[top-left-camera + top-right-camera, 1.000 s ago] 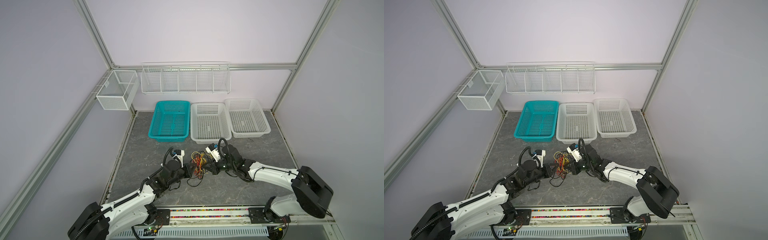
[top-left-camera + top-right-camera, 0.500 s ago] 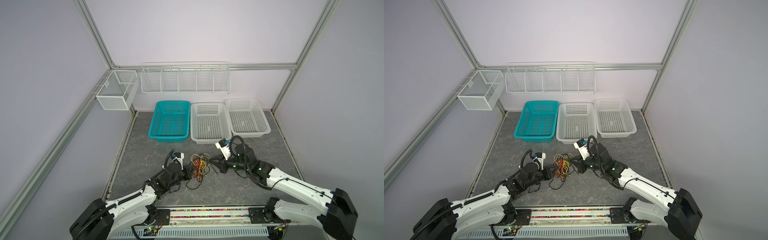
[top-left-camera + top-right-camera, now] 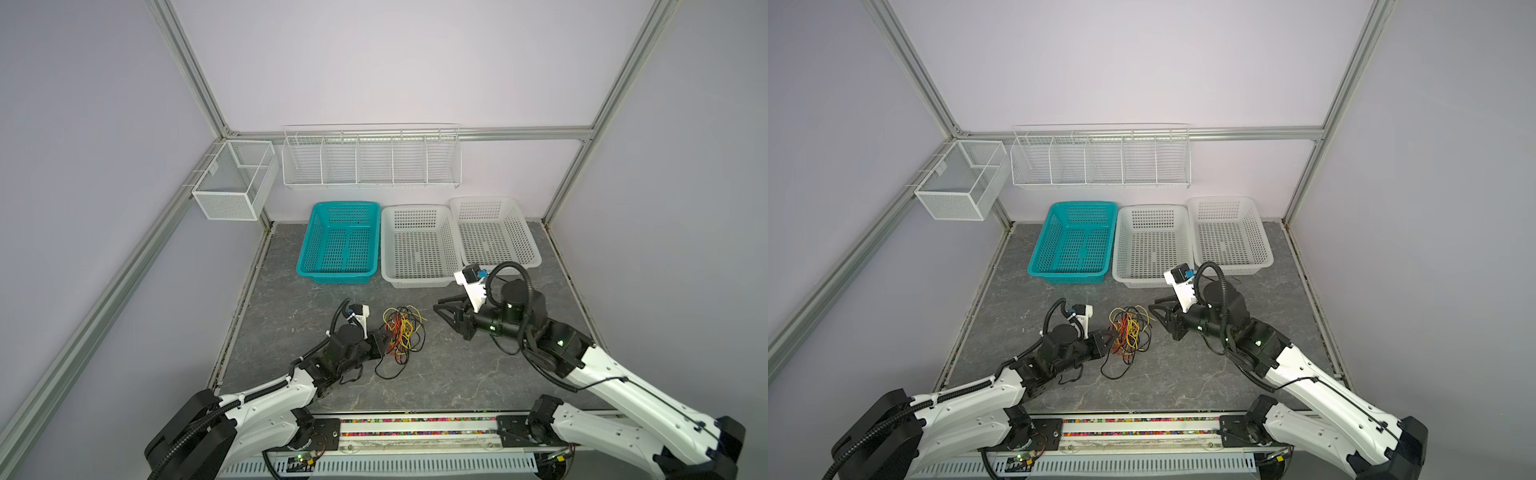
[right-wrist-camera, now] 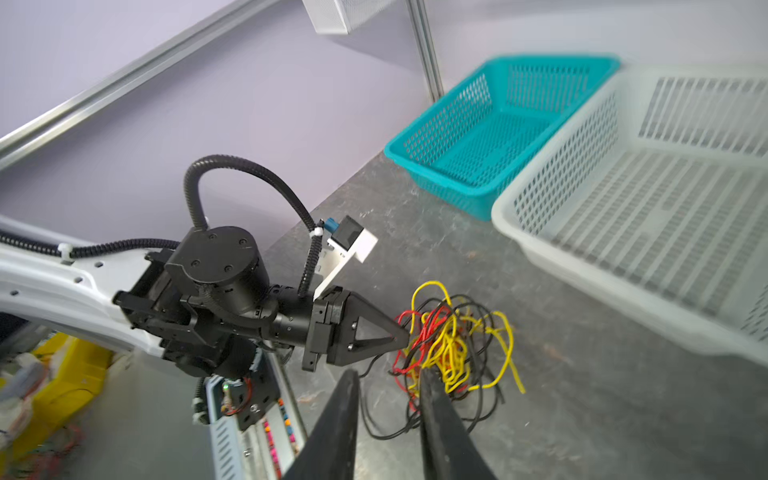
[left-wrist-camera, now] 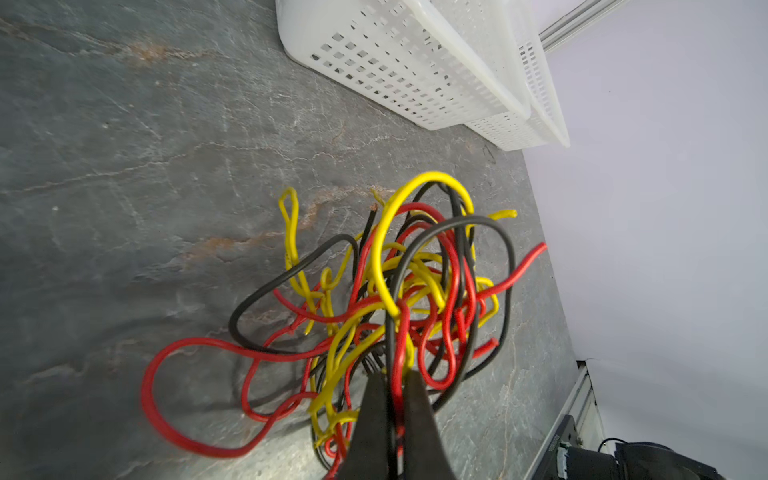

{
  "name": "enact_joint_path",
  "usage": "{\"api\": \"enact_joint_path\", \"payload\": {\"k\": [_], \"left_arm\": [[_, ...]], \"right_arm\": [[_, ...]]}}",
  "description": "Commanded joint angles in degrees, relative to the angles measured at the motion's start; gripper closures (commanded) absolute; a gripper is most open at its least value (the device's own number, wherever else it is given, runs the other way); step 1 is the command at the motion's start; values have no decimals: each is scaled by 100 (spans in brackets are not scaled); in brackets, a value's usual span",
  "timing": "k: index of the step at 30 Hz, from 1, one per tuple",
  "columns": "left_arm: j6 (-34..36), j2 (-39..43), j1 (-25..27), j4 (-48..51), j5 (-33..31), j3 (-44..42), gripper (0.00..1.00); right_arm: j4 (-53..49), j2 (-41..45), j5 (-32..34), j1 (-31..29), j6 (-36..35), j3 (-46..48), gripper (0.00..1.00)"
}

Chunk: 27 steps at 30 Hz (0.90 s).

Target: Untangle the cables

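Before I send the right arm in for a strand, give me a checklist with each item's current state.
1. Left gripper clamped on the cables: ok, shut on strands at the heap's edge.
2. Which strands it pinches: cannot tell; red and black both run between its fingers.
3. Right gripper ready to grasp: ok, jaws apart, nothing in them.
4. Right gripper clear of the heap: ok, bare table shows between them in both top views.
5. Cables separated: not ok, one knotted heap of black, yellow and red.
6. Baskets out of the way: ok, teal basket and white baskets stand behind, apart from the heap.
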<state>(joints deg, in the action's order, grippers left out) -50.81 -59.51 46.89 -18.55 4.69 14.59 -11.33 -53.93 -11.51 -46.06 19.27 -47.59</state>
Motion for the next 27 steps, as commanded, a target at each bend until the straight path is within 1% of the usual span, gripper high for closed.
{"api": "enact_joint_path", "payload": {"k": [1, 4, 5, 9, 11, 14, 17, 18, 20, 21, 23, 24, 27], "left_arm": [[-227, 226, 58, -132, 225, -53, 100], [-298, 448, 128, -125, 212, -48, 100], [-325, 520, 151, -106, 199, -53, 100], [-416, 728, 233, -89, 173, -61, 100], [-412, 790, 308, -88, 140, -61, 100], [-399, 853, 381, -162, 129, -69, 100], [-405, 965, 408, -102, 128, -75, 100], [-412, 993, 424, -125, 129, -94, 100], [-444, 1049, 443, -224, 137, -155, 100], [-454, 1047, 455, -275, 144, -179, 100], [-484, 1040, 463, -424, 203, -224, 100], [-495, 1038, 475, -439, 216, -228, 100], [-498, 1045, 483, -432, 243, -259, 100]], "right_arm": [[307, -237, -91, -131, 536, 351, 58], [712, -571, -58, -300, 770, 504, 48], [805, -718, 7, -360, 818, 527, 46], [1018, -1352, 378, -534, 930, 597, 46], [1089, -1725, 676, -553, 934, 598, 46], [1044, -2165, 1093, -553, 814, 505, 46], [1169, -2470, 1261, -553, 712, 499, 47], [1232, -2541, 1288, -553, 695, 502, 49], [1415, -2675, 1377, -553, 649, 510, 58], [1518, -2721, 1360, -557, 621, 514, 61], [1726, -2779, 1237, -553, 535, 527, 64], [1803, -2781, 1190, -554, 522, 539, 67], [1969, -2649, 1114, -564, 458, 622, 80]]}}
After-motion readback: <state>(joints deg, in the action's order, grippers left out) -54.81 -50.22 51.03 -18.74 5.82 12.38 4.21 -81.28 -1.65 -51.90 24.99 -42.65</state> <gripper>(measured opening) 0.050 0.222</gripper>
